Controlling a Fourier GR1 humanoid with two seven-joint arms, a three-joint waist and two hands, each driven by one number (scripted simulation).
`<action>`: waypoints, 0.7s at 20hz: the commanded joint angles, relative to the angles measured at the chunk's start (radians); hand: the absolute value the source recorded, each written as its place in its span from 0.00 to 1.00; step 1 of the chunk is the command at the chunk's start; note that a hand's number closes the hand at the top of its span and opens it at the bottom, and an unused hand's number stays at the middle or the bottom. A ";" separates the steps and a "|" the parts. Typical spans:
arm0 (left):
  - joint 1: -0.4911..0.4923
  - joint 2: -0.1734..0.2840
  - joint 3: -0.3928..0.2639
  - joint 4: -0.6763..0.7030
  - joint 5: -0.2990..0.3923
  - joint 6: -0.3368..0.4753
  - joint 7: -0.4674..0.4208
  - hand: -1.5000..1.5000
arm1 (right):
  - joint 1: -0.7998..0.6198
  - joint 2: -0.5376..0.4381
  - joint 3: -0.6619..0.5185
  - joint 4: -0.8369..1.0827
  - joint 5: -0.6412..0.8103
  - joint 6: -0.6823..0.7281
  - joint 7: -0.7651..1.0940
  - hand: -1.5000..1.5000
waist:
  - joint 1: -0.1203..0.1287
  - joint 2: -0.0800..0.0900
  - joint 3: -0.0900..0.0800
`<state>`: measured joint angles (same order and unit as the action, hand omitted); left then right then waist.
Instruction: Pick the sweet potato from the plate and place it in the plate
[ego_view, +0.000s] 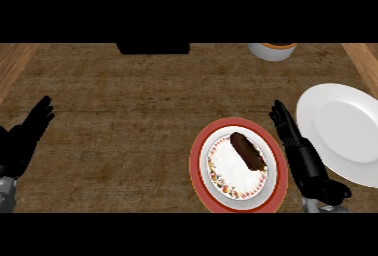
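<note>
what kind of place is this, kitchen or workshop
Most likely a kitchen counter: a brown wood-grain top carries a red-rimmed plate with a sweet potato on it, a plain white plate and a white cup.

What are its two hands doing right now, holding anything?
Left hand: open, fingers straight, holding nothing, resting at the left edge.
Right hand: open, empty, between the red-rimmed plate with the sweet potato and the white plate.
</note>
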<state>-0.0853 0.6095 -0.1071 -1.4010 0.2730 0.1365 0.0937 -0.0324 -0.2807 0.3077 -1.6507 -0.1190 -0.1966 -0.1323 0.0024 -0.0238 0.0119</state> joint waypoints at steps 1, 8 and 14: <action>-0.006 -0.036 -0.001 0.004 0.005 -0.005 0.025 0.50 | -0.060 -0.056 0.022 -0.062 0.059 0.047 0.034 1.00 | -0.002 0.022 -0.012; 0.032 -0.246 -0.121 0.024 0.086 0.000 0.080 0.50 | -0.461 -0.407 0.007 -0.033 0.471 0.113 0.102 1.00 | 0.024 0.018 -0.030; 0.059 -0.332 -0.152 -0.031 0.036 0.063 0.094 0.50 | -0.554 -0.210 -0.037 0.172 0.399 0.126 -0.101 0.00 | 0.010 0.026 -0.012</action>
<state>-0.0327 0.3223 -0.2502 -1.4164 0.3121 0.1908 0.1646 -0.5192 -0.5333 0.2962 -1.5597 0.2697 -0.1000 -0.1446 0.0246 -0.0003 -0.0030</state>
